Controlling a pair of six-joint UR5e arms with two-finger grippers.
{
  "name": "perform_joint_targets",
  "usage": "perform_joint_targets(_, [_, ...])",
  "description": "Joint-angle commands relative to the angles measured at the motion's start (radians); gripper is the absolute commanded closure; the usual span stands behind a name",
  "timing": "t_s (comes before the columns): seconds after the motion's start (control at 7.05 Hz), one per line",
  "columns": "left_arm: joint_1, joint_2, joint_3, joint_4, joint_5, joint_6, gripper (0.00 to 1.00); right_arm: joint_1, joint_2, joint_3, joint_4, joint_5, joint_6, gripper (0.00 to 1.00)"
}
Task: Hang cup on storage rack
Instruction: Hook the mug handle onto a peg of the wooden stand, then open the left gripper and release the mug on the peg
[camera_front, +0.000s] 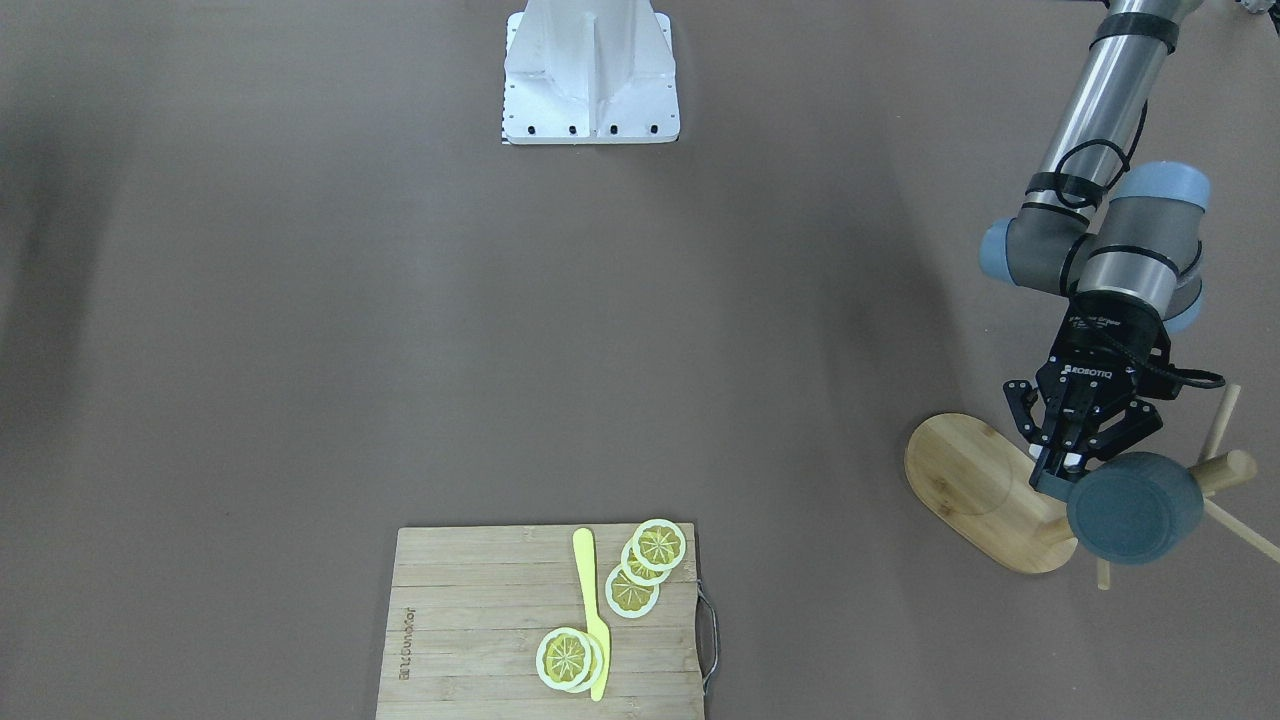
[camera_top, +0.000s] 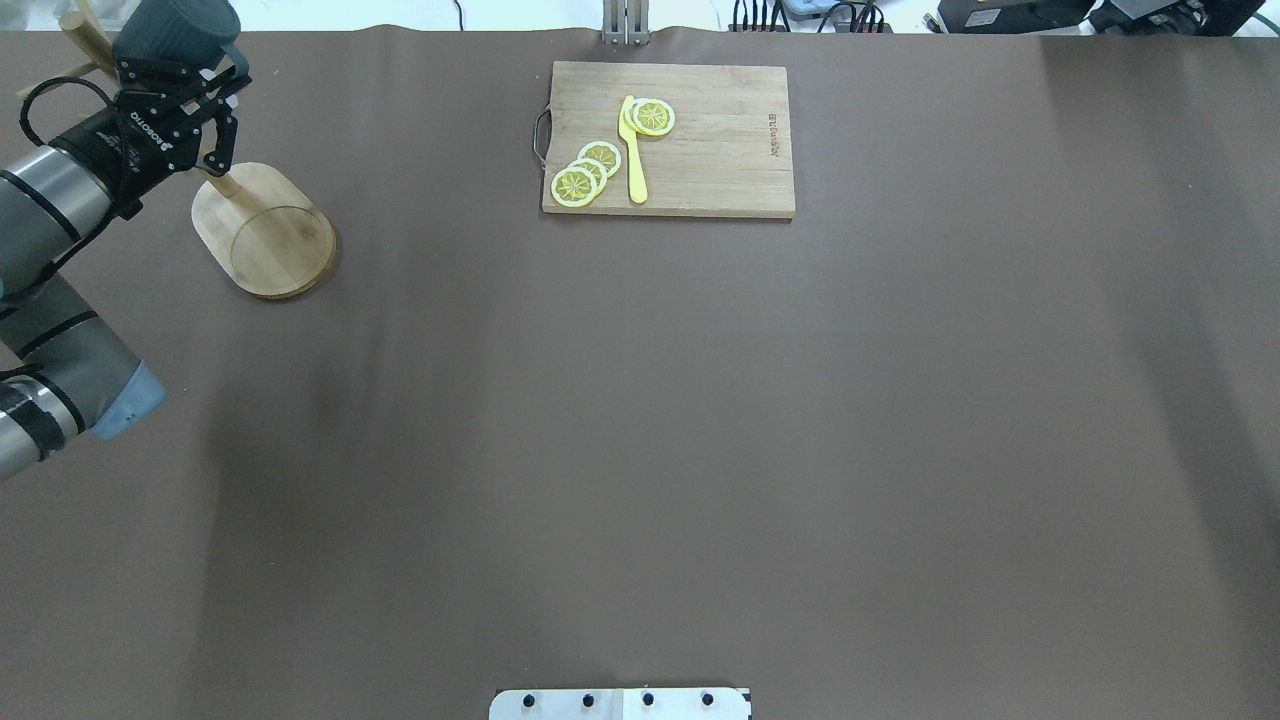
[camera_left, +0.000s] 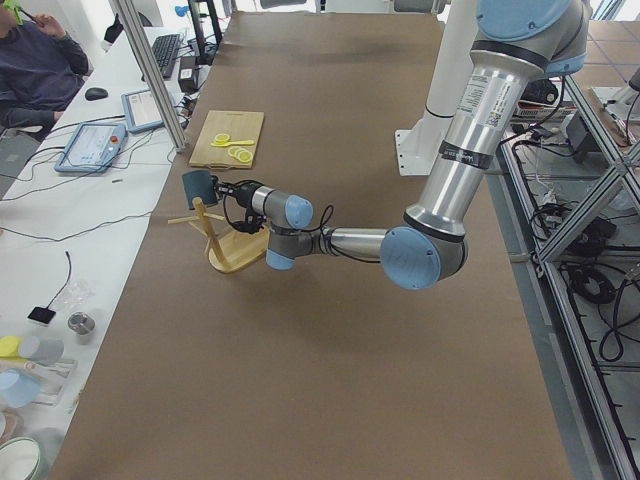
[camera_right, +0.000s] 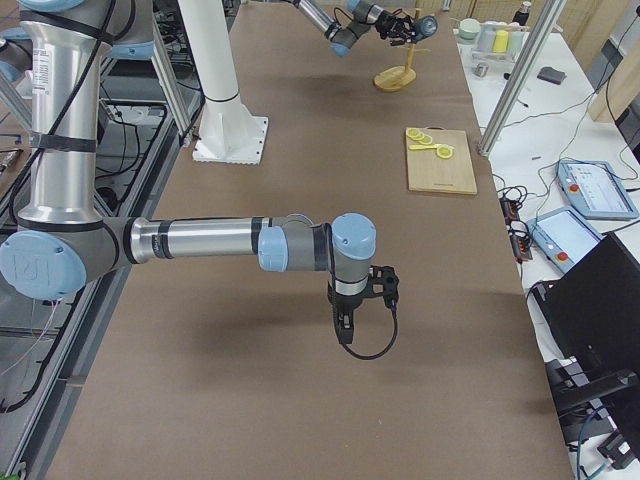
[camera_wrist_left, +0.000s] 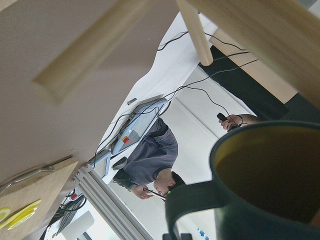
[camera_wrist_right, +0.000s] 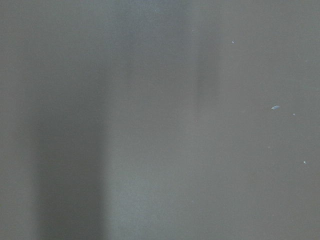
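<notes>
at far left the left hand (camera_front: 1066, 466) is clamped on the handle of the cup (camera_front: 1135, 507), held tipped up by the post of the storage rack (camera_front: 975, 480); its handle (camera_wrist_left: 186, 202) has no peg (camera_wrist_left: 196, 31) through it yet, so i judge the loop should be lined up with a peg and slid fully on before release. the cup holds nothing, while the cutting board (camera_top: 715, 150) further right on the counter (camera_top: 640, 450) carries lemon slices (camera_top: 590, 170) and a yellow knife (camera_top: 633, 165). the right hand (camera_right: 345, 322) hangs well apart, fingers apart or together i cannot tell.

Plain grey-brown table surface (camera_wrist_right: 160, 120) ahead of the end effector, darker shadow band (camera_wrist_right: 70, 150) left of centre, few small pale specks (camera_wrist_right: 275, 107) right of centre.
</notes>
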Motion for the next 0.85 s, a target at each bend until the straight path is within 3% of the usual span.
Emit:
perform_joint_targets(0.0, [0.001,0.001,0.0,-0.001,0.0,0.005,0.42,0.0,0.001,0.0,0.0,0.0,0.0,0.0])
perform_joint_targets(0.14, [0.001,0.001,0.0,-0.003,0.0,0.005,0.3,0.0,0.003,0.0,0.0,0.0,0.0,0.0])
perform_joint_targets(0.28, [0.001,0.003,-0.001,-0.003,-0.004,0.005,0.01,0.001,0.003,0.0,0.0,0.0,0.0,0.0])
perform_joint_targets(0.71, [0.001,0.003,-0.015,-0.033,-0.01,0.083,0.01,0.0,0.004,-0.002,0.0,0.0,0.0,0.0])
